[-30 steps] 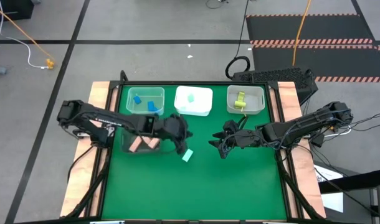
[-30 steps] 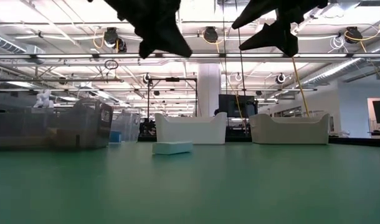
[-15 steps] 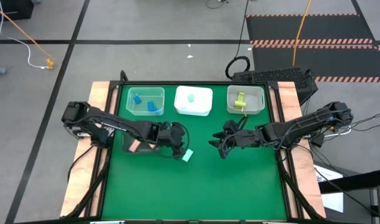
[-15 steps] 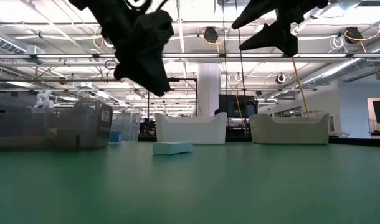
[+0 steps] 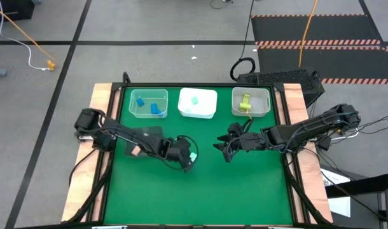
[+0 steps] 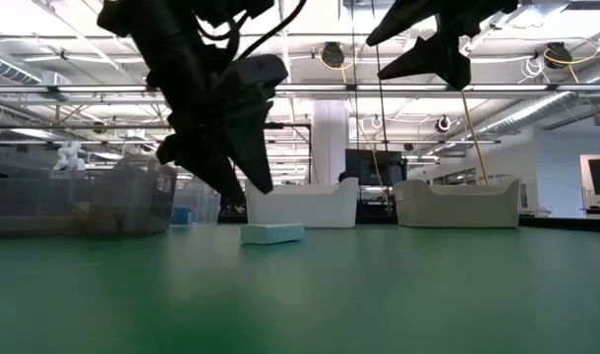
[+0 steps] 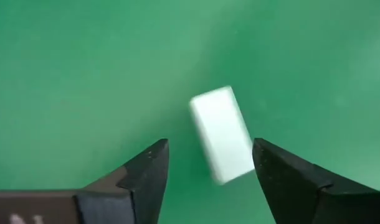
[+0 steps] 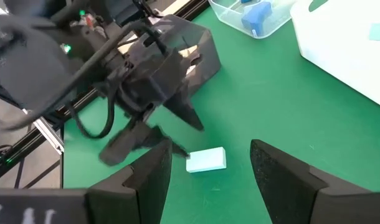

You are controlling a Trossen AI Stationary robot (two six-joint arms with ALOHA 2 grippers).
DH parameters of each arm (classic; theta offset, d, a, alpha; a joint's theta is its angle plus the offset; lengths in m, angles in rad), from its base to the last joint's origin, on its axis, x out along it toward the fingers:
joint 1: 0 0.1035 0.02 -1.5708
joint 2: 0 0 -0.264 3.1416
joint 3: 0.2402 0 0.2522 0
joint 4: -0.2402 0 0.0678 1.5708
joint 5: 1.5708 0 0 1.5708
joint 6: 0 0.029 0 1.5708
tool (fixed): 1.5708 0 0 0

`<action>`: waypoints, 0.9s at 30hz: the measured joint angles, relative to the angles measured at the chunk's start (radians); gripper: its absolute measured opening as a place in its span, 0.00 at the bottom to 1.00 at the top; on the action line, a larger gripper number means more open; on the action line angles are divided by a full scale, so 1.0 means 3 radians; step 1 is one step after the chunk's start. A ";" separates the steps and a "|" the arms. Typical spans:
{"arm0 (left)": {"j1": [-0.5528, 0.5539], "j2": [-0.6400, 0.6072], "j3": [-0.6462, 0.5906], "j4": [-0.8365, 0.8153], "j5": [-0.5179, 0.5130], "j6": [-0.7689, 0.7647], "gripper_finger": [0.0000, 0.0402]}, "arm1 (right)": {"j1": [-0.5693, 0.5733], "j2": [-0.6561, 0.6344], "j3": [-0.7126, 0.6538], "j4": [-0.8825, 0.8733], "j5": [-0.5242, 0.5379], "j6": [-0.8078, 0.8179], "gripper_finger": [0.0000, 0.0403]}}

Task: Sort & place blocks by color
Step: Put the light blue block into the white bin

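Observation:
A pale mint block [image 5: 193, 156] lies flat on the green mat [image 5: 245, 191], and also shows in the low view [image 6: 272, 233]. My left gripper [image 5: 185, 160] is open and hangs just above it, fingers pointing down. In the left wrist view the block [image 7: 222, 134] shows between and beyond the two fingertips [image 7: 210, 149], untouched. My right gripper [image 5: 222, 150] is open and empty, held high right of the block [image 8: 206, 160]. Blue blocks [image 5: 151, 105], a mint block [image 5: 194, 100] and a yellow-green block [image 5: 245, 102] lie in the far bins.
Three bins stand in a row at the far edge: a clear one [image 5: 131, 109], a white one [image 5: 207, 111] and another [image 5: 264, 108]. A fourth clear bin with pink blocks [image 5: 137, 150] stands at the left, partly under my left arm. The near half of the mat is free.
My left gripper has moved from beside the pink-block bin toward the table's near edge and down toward the mint block, opening. The block has not moved.

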 joint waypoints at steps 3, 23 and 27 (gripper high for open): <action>-0.0070 0.0106 0.0005 0.0153 -0.0069 -0.0052 0.61 | -0.0001 0.0000 0.0000 0.0003 0.0000 0.0000 0.52; -0.0270 0.0592 0.0004 0.0608 -0.0544 0.0013 0.63 | 0.0000 -0.0003 0.0001 0.0054 0.0001 0.0000 0.52; -0.0318 0.0644 0.0008 0.0592 -0.0732 0.0151 0.56 | 0.0000 -0.0003 0.0001 0.0105 0.0000 0.0000 0.52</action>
